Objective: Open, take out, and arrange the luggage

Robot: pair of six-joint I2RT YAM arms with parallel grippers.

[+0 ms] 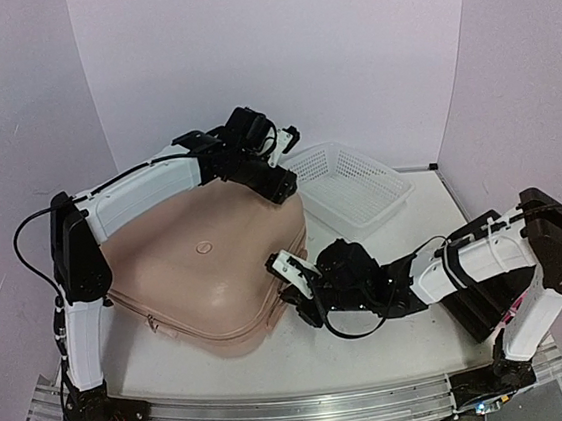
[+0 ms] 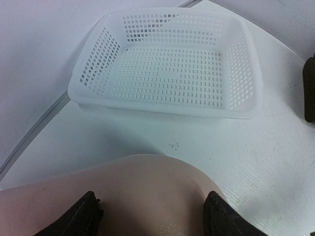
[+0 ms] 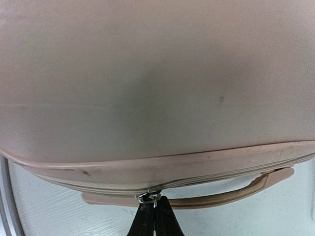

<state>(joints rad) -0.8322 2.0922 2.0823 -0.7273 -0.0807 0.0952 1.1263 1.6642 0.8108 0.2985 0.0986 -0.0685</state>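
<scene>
**Q:** What is the state of the right jaws?
**A:** They are closed tight, with the fingertips (image 3: 147, 222) pressed together. The zipper pull (image 3: 149, 197) touches their tips. Whether it is pinched between them cannot be told.

**Q:** Where is the luggage relative to them?
**A:** The luggage (image 1: 202, 269) is directly ahead. It lies flat and closed on the tabletop (image 2: 256, 162). Its zipped seam meets the tips, and its side handle (image 3: 221, 194) runs just beside them.

**Q:** What is the state of the left jaws?
**A:** They are wide apart. One rounded far corner of the luggage sits between the two fingers (image 2: 81, 216). Whether they touch it cannot be told.

**Q:** What lies beyond the left jaws?
**A:** A white mesh basket (image 2: 93, 69) stands upright on the tabletop, apart from that corner.
</scene>
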